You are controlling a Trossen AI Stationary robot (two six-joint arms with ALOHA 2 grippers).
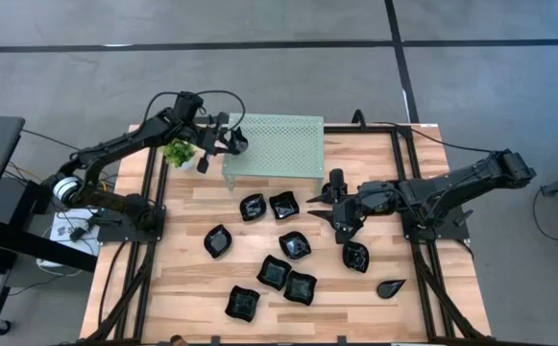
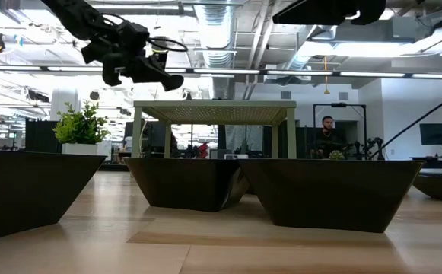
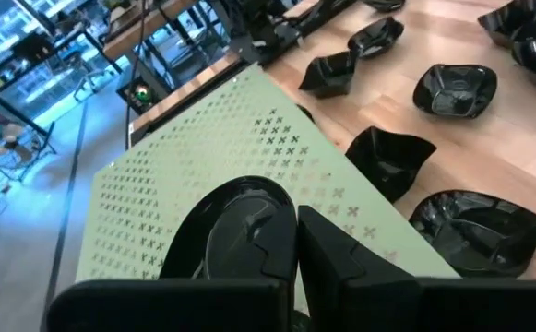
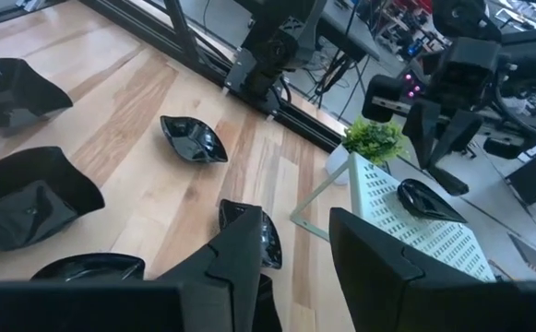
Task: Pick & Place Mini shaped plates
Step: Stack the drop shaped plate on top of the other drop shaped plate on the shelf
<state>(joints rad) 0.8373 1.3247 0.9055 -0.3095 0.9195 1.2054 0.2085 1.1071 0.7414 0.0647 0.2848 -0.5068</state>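
Note:
Several black mini shaped plates [image 1: 274, 273] lie scattered on the wooden table [image 1: 192, 202], resting on their bases. A pale green perforated rack [image 1: 279, 144] stands at the far edge. My left gripper [image 1: 230, 142] hovers over the rack's left end, shut on one black plate [image 3: 240, 231], also seen in the right wrist view [image 4: 427, 201]. My right gripper [image 1: 315, 208] hangs open right of centre, above the table, with nothing between its fingers [image 4: 240, 254]; plates lie below and ahead of it. My left gripper pinches the plate's rim [image 3: 284, 214] between its two fingers. The fingers come from the table's left side, slanting down. The plate [image 2: 169, 79] sits just past the fingertips, lifted clear above the rack's top [image 2: 214, 113].
A small potted plant [image 1: 178, 152] stands just left of the rack, under the left arm. Black frame rails [image 1: 154, 192] run along both sides of the table. One plate [image 1: 390, 287] lies near the right rail. A person [image 2: 327, 133] sits in the room behind.

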